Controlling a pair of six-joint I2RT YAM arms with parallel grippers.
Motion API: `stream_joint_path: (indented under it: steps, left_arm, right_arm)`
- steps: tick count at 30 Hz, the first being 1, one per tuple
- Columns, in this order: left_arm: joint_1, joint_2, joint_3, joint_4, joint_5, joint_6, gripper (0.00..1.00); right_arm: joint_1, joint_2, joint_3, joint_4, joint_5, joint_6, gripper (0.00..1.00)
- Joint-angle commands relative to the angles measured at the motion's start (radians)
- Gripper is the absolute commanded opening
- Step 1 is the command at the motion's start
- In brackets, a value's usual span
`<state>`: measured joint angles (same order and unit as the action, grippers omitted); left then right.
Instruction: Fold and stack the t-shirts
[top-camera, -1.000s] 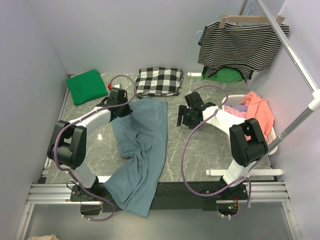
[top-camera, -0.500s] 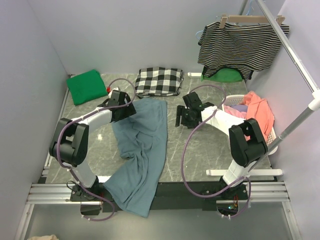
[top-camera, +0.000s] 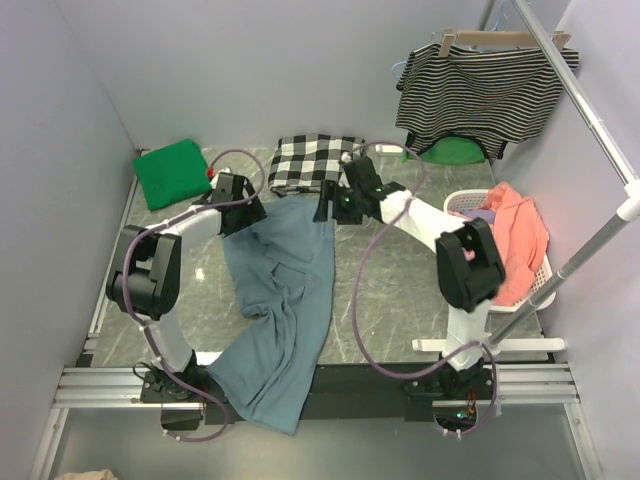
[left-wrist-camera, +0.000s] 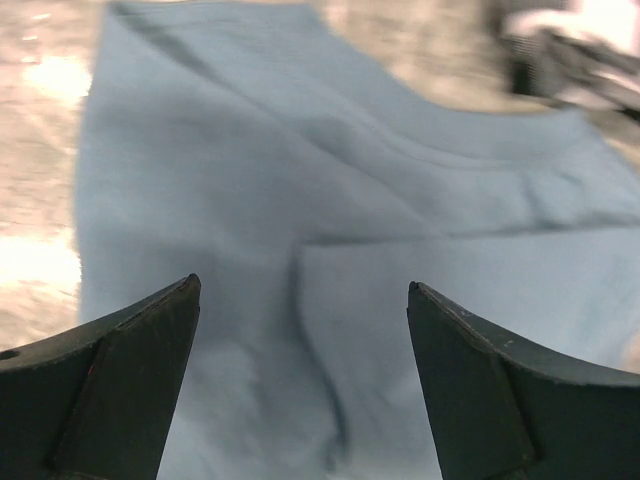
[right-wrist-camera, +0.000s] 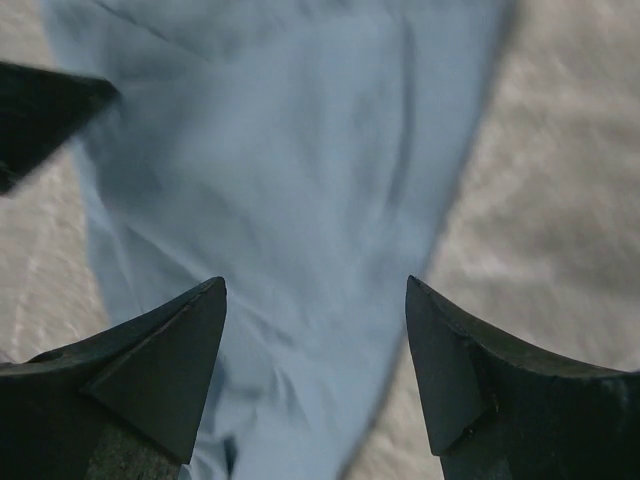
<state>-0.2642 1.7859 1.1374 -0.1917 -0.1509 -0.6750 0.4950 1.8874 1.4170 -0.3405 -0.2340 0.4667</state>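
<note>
A large slate-blue t-shirt (top-camera: 285, 290) lies rumpled down the middle of the table, its lower end hanging over the near edge. A bright green t-shirt (top-camera: 172, 172) sits folded at the back left. My left gripper (top-camera: 249, 213) hovers open over the blue shirt's far left corner; in the left wrist view the left gripper (left-wrist-camera: 300, 285) has only blue cloth (left-wrist-camera: 330, 200) below it. My right gripper (top-camera: 327, 207) is open above the far right corner, where the right gripper (right-wrist-camera: 315, 282) straddles the shirt's edge (right-wrist-camera: 300, 180) without holding it.
A black-and-white checked cloth (top-camera: 318, 162) lies just behind both grippers. A striped top (top-camera: 480, 90) hangs from a rail (top-camera: 590, 115) at the back right. A white basket (top-camera: 462, 203) of orange and pink clothes stands at the right edge.
My left gripper has opened and let go of the blue shirt's corner. The right arm swung left across the table to the shirt's far right corner.
</note>
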Motion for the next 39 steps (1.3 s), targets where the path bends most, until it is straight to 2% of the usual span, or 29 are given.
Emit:
stream_joint_path:
  steps: [1,5,9,12,14,17,22,27,29,32,37,39]
  left_arm:
    - [0.039,0.030,0.021,0.041,0.022,-0.006,0.90]
    - [0.052,0.076,0.035,0.069,0.051,-0.003,0.90]
    - [0.056,0.174,0.103,0.090,0.118,0.020,0.89]
    - [0.056,0.257,0.177,0.092,0.175,0.035,0.88]
    - [0.056,0.299,0.217,0.090,0.214,0.041,0.87]
    - [0.056,0.388,0.320,0.048,0.270,0.060,0.86]
    - [0.048,0.513,0.476,0.026,0.370,0.064,0.86]
    - [0.014,0.608,0.631,-0.043,0.383,0.069,0.86]
    - [0.005,0.612,0.641,-0.052,0.376,0.069,0.87]
    - [-0.009,0.561,0.563,-0.025,0.363,0.057,0.88]
    - [-0.012,0.377,0.408,0.026,0.295,0.041,0.90]
    - [-0.012,0.291,0.355,0.015,0.234,0.049,0.91]
  right_arm:
    - [0.002,0.113,0.137,0.067,-0.132,-0.005,0.79]
    - [0.002,0.257,0.253,0.037,-0.185,0.006,0.79]
    - [-0.004,0.341,0.322,0.006,-0.143,0.024,0.79]
    - [-0.022,0.394,0.365,-0.049,-0.055,0.052,0.79]
    - [-0.033,0.420,0.394,-0.126,0.057,0.072,0.80]
    - [-0.061,0.412,0.369,-0.153,0.163,0.096,0.80]
    - [-0.140,0.409,0.387,-0.164,0.217,0.107,0.81]
    - [-0.182,0.495,0.598,-0.247,0.232,0.056,0.81]
    - [-0.193,0.547,0.705,-0.305,0.233,0.043,0.81]
    - [-0.191,0.549,0.723,-0.315,0.217,0.004,0.80]
    - [-0.170,0.320,0.463,-0.116,0.158,-0.037,0.81]
    - [-0.153,0.229,0.366,-0.089,0.159,-0.046,0.81]
